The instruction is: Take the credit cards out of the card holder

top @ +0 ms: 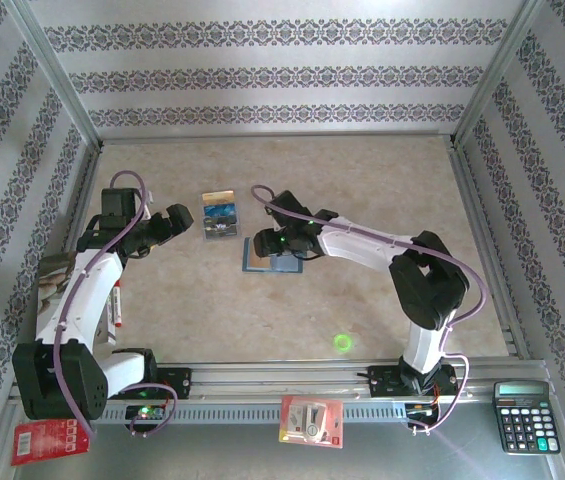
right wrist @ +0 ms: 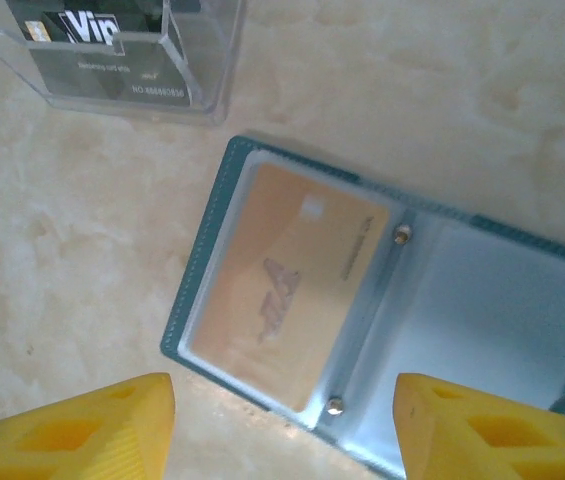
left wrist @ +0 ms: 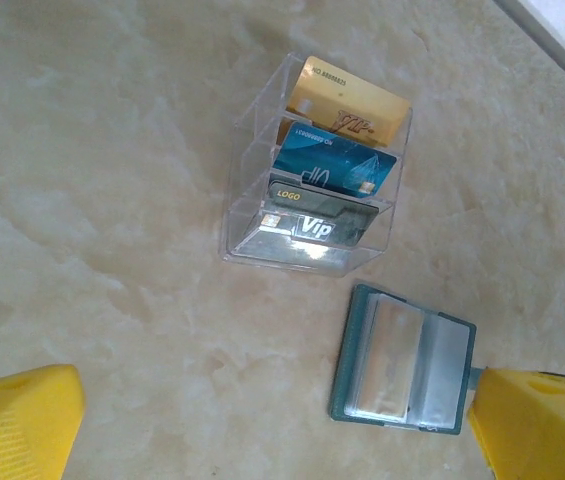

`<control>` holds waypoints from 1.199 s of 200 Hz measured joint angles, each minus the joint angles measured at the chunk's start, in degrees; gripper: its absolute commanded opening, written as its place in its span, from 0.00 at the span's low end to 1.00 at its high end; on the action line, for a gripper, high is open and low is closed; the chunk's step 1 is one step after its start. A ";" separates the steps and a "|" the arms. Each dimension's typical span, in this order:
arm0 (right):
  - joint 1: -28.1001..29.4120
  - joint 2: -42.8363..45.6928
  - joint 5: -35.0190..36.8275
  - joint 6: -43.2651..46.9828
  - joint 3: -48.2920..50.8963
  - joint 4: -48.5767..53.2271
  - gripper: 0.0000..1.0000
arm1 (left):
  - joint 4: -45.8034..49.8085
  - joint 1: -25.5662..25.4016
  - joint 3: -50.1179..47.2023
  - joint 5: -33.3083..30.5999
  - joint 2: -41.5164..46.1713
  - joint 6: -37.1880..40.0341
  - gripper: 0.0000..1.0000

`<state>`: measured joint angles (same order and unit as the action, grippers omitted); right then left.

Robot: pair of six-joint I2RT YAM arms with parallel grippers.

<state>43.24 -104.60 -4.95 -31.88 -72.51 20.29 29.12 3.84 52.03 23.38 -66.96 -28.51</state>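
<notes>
We found the holder (right wrist: 392, 300) spread flat, baring its card (right wrist: 282, 290) to the parted right gripper (right wrist: 282, 405); the left gripper (left wrist: 277, 400) gaped idle.

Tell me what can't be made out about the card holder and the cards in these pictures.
Top view: the right gripper covers part of the card holder; its contents are too small to tell.
Left wrist view: glare on its sleeves washes out whatever is inside.
Right wrist view: the right panel is cut off by the picture edge and a yellow finger; the print on the tan card is blurred.
</notes>
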 measured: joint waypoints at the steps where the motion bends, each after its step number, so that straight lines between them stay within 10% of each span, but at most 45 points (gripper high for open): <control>1: 0.15 -0.11 0.15 -0.24 -0.11 0.09 0.60 | 0.00 0.00 -0.02 0.02 -0.02 0.00 1.00; 180: 1.70 -12.94 10.25 -4.70 -10.25 12.79 0.59 | -1.77 -0.83 -0.37 9.46 -7.39 -0.42 0.99; 240: 0.55 -12.66 9.25 -3.80 -9.01 11.50 0.50 | -4.61 -7.48 -0.37 10.97 -13.03 -3.10 0.80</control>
<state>43.79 -117.25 4.29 -35.68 -81.52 31.79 24.51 -3.64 51.66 34.35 -79.99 -31.62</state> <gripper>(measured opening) 0.512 0.849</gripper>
